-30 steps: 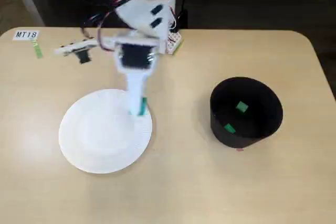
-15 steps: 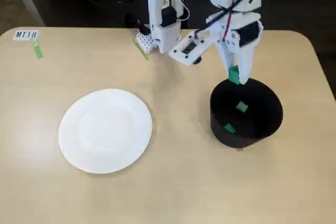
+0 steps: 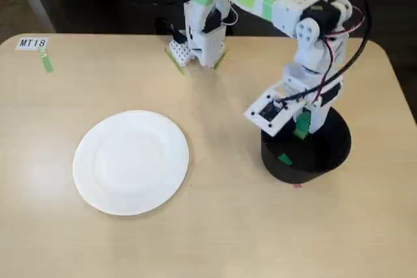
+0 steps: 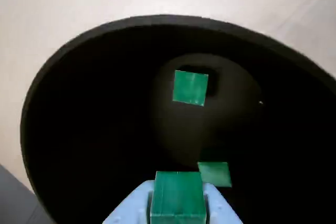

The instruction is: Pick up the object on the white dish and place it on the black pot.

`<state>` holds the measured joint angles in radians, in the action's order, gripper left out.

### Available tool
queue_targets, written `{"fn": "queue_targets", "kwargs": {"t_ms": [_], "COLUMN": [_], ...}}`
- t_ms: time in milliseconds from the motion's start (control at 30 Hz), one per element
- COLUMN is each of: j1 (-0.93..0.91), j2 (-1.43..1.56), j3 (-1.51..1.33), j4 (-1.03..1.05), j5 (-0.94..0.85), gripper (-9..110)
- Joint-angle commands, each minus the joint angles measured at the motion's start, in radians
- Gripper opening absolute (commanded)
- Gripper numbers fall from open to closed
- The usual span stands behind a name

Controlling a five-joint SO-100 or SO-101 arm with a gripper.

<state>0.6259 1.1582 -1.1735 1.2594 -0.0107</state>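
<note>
Pinching green block (image 4: 177,199), fingers (image 4: 216,211) closed

Black pot (image 4: 79,129) cropped right and below in the wrist view, hand (image 4: 177,211) largely out of frame.

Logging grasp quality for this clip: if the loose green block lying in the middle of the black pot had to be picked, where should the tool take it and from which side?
Take the loose green block across two opposite flat sides, coming straight down. It lies flat, well inside the black pot, whose wall would likely block a sideways approach.
</note>
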Motion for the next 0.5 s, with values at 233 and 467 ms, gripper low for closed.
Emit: {"fn": "queue_targets", "kwargs": {"t_ms": [233,467], "j1": [0.002,0.015], "j2": [-0.014,0.005], "j3": [0.044,0.044], "j4": [-0.043,-0.034], "j5": [0.012,-0.049], "gripper": [1,30]}}
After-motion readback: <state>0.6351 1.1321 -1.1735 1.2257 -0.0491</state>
